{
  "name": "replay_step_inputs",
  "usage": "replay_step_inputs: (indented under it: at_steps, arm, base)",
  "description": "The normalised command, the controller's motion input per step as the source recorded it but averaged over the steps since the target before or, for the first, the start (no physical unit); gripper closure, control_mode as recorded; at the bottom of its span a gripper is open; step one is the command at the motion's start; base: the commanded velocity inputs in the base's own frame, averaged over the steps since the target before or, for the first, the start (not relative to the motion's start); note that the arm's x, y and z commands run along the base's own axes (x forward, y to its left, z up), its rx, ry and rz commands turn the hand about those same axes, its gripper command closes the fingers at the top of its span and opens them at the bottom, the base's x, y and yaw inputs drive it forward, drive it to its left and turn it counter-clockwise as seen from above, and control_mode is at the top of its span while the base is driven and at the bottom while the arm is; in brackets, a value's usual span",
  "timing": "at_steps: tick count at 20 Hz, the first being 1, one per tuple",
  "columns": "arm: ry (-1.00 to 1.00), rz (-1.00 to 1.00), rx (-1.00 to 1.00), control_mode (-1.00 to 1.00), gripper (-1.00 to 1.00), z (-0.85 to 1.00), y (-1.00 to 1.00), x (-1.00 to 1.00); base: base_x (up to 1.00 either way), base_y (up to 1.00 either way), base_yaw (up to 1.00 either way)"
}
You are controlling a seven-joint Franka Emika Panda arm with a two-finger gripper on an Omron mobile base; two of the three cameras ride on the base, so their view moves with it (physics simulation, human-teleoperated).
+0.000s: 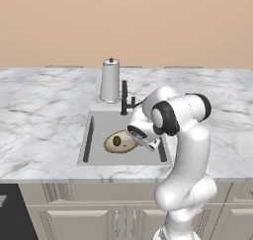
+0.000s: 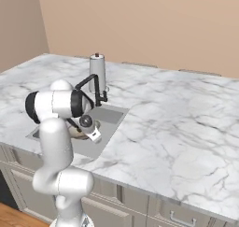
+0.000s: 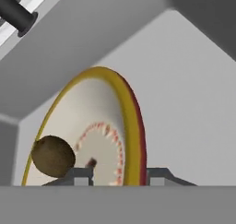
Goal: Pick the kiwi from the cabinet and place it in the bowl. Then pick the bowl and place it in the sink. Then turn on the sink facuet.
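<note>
The bowl (image 1: 111,145), cream inside with a tan-gold rim, lies in the sink (image 1: 108,123). The small brown kiwi (image 1: 117,141) rests inside it. My gripper (image 1: 137,140) reaches down at the bowl's right edge. In the hand view the bowl (image 3: 101,117) stands close up with the kiwi (image 3: 53,156) at its lower left. The gripper (image 3: 120,174) straddles the rim, jaws slightly apart, with a gap on the inner side. The black faucet (image 1: 125,98) stands behind the basin and also shows from the right (image 2: 97,91). The cabinet shows below the counter.
A pale grey paper-towel roll (image 1: 110,81) stands just behind the faucet. White marble counter (image 1: 44,115) surrounds the sink, wide to the right (image 2: 177,123). The grey sink walls (image 3: 184,103) stand close around the hand. A beige wall runs behind the counter.
</note>
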Motion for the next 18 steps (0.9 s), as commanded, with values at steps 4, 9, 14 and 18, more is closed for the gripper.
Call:
replay_step_inputs:
  at_steps: [4,9,14,18]
  arm:
    - [0.0,0.0,0.05,-1.0,-1.0,0.88,-0.06,-0.03]
    - [0.0,0.0,0.13,-1.0,-1.0,1.0,-0.33,-0.27]
    - [0.0,-0.01,0.22,-1.0,-1.0,1.0,-0.56,-0.26]
    - [0.0,-0.04,0.22,-1.0,-1.0,1.0,-0.6,-0.02]
  base:
    - [0.0,0.0,0.0]
    - [0.0,0.0,0.0]
    - [0.0,0.0,0.0]
    - [0.0,0.0,0.0]
